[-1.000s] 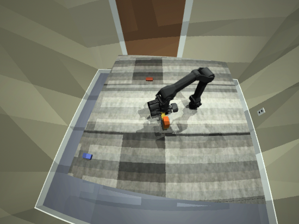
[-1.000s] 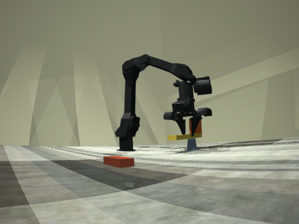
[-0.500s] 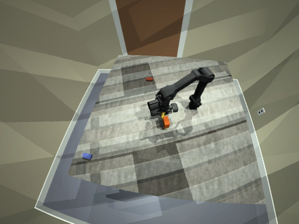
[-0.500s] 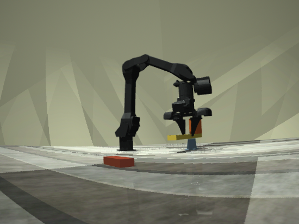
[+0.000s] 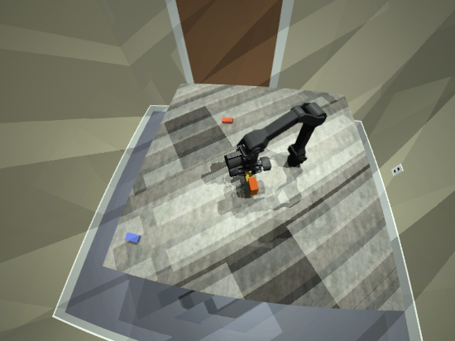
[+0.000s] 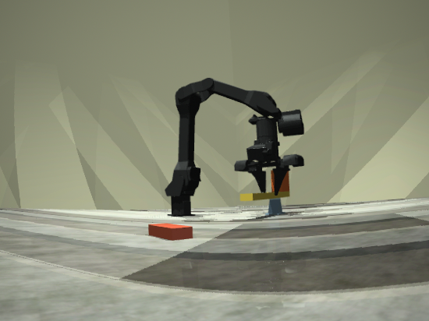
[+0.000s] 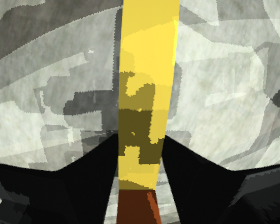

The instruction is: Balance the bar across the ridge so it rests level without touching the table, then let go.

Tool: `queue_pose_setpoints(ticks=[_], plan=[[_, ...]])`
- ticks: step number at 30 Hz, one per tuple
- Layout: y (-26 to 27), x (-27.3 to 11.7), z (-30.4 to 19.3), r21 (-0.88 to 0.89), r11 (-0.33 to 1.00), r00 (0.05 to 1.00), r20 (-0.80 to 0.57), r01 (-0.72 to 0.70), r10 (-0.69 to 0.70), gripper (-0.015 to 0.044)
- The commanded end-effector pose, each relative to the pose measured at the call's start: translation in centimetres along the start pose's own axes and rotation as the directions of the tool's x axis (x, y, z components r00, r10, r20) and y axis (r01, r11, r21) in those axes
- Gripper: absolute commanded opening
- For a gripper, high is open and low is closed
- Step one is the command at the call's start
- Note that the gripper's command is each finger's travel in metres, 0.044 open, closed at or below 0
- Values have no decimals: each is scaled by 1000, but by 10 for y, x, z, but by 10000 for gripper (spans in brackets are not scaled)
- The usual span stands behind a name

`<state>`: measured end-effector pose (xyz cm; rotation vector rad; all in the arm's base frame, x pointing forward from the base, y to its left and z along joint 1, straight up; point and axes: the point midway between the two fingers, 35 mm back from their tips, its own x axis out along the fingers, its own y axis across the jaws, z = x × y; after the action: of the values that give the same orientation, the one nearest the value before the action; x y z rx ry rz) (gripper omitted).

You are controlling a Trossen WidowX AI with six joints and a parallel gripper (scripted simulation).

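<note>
1. Gripper (image 6: 268, 190) points straight down, fingers partly closed & clamped on the yellow bar (image 6: 255, 196). Not fully shut: the bar's width keeps the jaws apart.

2. Wrist view: bar (image 7: 149, 66) runs from 6 o'clock up to 12 o'clock through frame centre, a dark finger (image 7: 81, 185) pressing each long side near the lower end. An orange-brown block (image 7: 139, 222) sits at the bar's 6 o'clock end.

3. Exterior view: bar held roughly level, off the table (image 6: 273, 266). Longer yellow part sticks out toward 9 o'clock from the fingers; orange block (image 6: 285, 181) stands up from the bar's 3 o'clock end, right behind the fingers.

4. Blue ridge (image 6: 274, 207) stands on the table directly under the bar, at 6 o'clock from the gripper. Bar's underside looks at or just above the ridge tip; can't tell if touching.

5. Top view: gripper (image 5: 248, 175) near table centre, orange block (image 5: 253, 186) at its 5 o'clock, only a sliver of yellow visible. Ridge hidden under them here.

6. Arm base (image 5: 296, 159) at 3 o'clock from the gripper, elbow raised toward 1 o'clock.

7. Other items, top view: small red brick (image 5: 227, 120) at 11 o'clock from the gripper, well apart; blue brick (image 5: 132, 237) far off at 8 o'clock, near the table's left edge. Exterior view shows the red brick (image 6: 170, 231) lying flat in the foreground, well apart from the arm.
</note>
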<state>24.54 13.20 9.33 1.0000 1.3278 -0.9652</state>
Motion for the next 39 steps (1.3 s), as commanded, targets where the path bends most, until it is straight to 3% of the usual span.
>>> queue_pose_setpoints(ticks=[1,35,39], plan=[[0,-1,0,-4,1000,1000,1,-1,1,0],[0,0,0,0,1000,1000,0,0,0,0],[0,0,0,0,1000,1000,0,0,0,105]])
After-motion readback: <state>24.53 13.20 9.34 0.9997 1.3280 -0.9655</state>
